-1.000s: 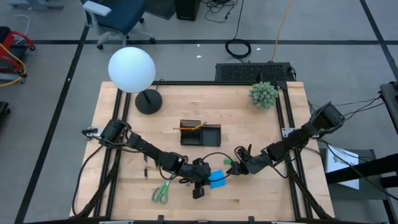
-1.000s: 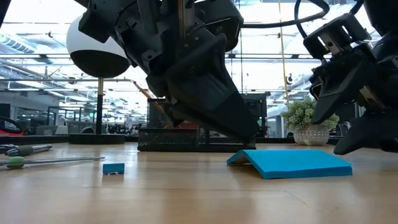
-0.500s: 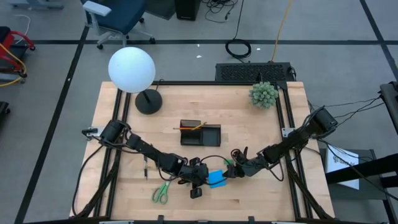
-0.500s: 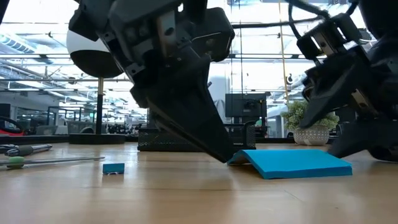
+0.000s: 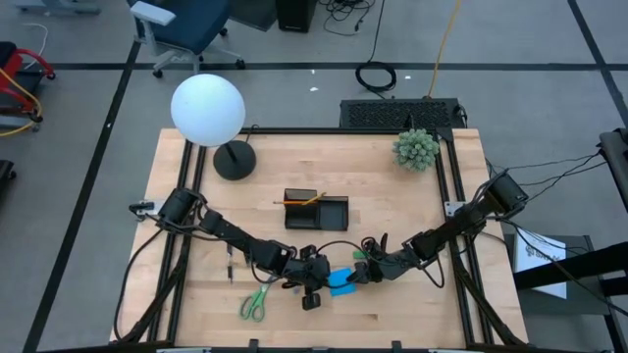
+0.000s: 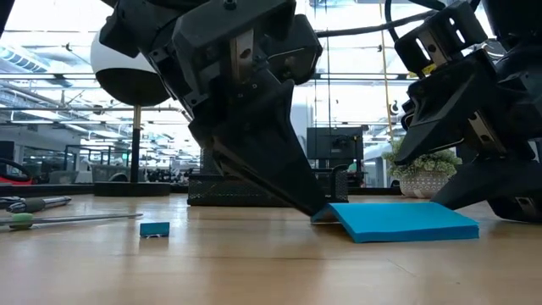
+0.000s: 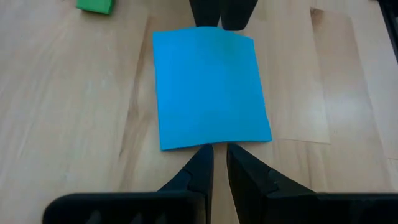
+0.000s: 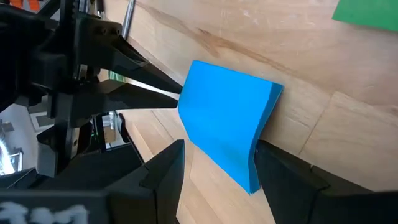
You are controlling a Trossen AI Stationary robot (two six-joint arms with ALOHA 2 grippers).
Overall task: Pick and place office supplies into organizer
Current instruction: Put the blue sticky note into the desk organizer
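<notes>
The blue square pad [image 5: 341, 281] lies flat on the table near its front edge. My left gripper [image 7: 217, 152] is shut, its tips at the pad's left edge. My right gripper [image 8: 219, 149] is open at the pad's right edge, rolled on its side with one finger over the pad and the other low beside it; whether they touch it I cannot tell. The black organizer [image 5: 316, 211] stands behind at mid-table with an orange pencil [image 5: 299, 200] in it. Green-handled scissors [image 5: 257, 300], a dark pen [image 5: 231, 265] and a green eraser [image 5: 359, 255] lie on the wood. My left gripper presses its shut fingertips [image 7: 205, 155] against the middle of the pad's left edge [image 7: 214, 142]. The fingers slant down from the table's left. In the low view that edge [image 6: 326, 212] stands slightly raised at the tips, while the rest of the pad lies on the table.
A white globe lamp on a black round base [image 5: 234, 160] stands at the back left, a green spiky plant ball [image 5: 416, 149] at the back right. Black rails [image 5: 453, 211] run along both table sides. Bare wood lies between the organizer and the pad.
My right gripper has come toward the table's left and slightly down, up to the pad's right edge, staying open. My left gripper has tipped its fingers downward, so that their tips are now at the pad's left edge. The pad has stayed in place.
</notes>
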